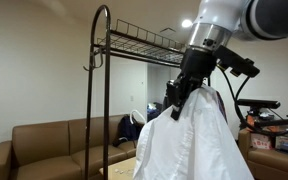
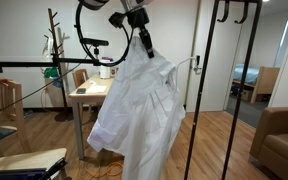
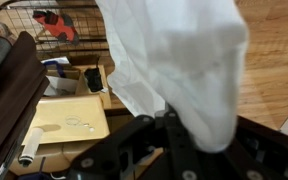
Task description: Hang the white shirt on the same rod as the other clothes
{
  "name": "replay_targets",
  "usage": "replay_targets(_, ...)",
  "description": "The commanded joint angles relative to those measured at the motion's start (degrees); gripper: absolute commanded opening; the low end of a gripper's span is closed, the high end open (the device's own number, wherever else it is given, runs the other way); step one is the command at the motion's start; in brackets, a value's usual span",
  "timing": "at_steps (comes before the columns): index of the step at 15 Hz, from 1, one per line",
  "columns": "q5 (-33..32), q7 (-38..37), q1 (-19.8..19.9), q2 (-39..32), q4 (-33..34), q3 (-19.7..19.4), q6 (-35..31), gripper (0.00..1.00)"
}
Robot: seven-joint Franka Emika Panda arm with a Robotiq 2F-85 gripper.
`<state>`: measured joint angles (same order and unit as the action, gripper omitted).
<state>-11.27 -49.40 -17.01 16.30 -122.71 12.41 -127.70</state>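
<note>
In an exterior view the arm comes in from the upper right, and the gripper [image 1: 181,100] points down and is clamped on the top of the white shirt [image 1: 192,145]; the shirt hangs from it in loose folds and fills the lower middle of the picture, held in the air and apart from the rack [image 1: 96,90]; the rack's curved upright stands to its left, and the wire-grid shelf [image 1: 144,42] runs behind the arm at a higher level than the shirt's collar; a brown sofa [image 1: 49,145] stands against the wall behind the rack; a cluttered brown sofa [image 1: 274,135] shows at the right edge. In an exterior view from another place, the gripper [image 2: 141,40] is near the top of the picture and is closed on the neck of the white shirt [image 2: 139,105]; the shirt drapes down from it, with one sleeve spread out to the left; two thin black uprights of the rack [image 2: 209,90] stand just to its right, not touching the cloth as far as I can tell; a wooden table [image 2: 89,92] stands behind the shirt. In the wrist view the dark fingers [image 3: 134,135] of the gripper [image 3: 167,125] close in toward the white shirt [image 3: 184,60], whose cloth fills the middle of the picture; dark brownish cloth [image 3: 9,90] lies along the left edge, and wooden floor [image 3: 276,50] shows at the right.
</note>
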Motion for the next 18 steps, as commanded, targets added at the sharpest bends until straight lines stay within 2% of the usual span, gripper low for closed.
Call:
replay_targets(1, 6.64, 9.36, 3.07, -3.24, 6.42, -0.81, 3.09, 0.08)
replay_targets(2, 3.87, 4.85, 3.99, -0.76, 2.02, 1.53, 1.27, 0.09)
replay_targets(5, 5.45, 7.63, 4.66, -2.54, 4.75, 0.58, 1.51, 0.09)
replay_targets(8, 3.83, 5.94, 5.39, -2.6, 4.55, 0.82, -1.25, 0.09)
replay_targets(9, -0.27, 1.98, 6.94, -1.96, 3.77, 1.57, -4.61, 0.09)
replay_targets(14, -10.17, -10.38, 11.91, -1.83, 2.88, 2.96, -14.48, 0.08)
replay_targets(16, -16.03, -16.9, 14.25, -2.55, 3.01, 3.81, -18.47, 0.08)
replay_targets(18, -24.79, -23.91, 16.86, -4.0, 4.33, 5.31, -21.71, 0.08)
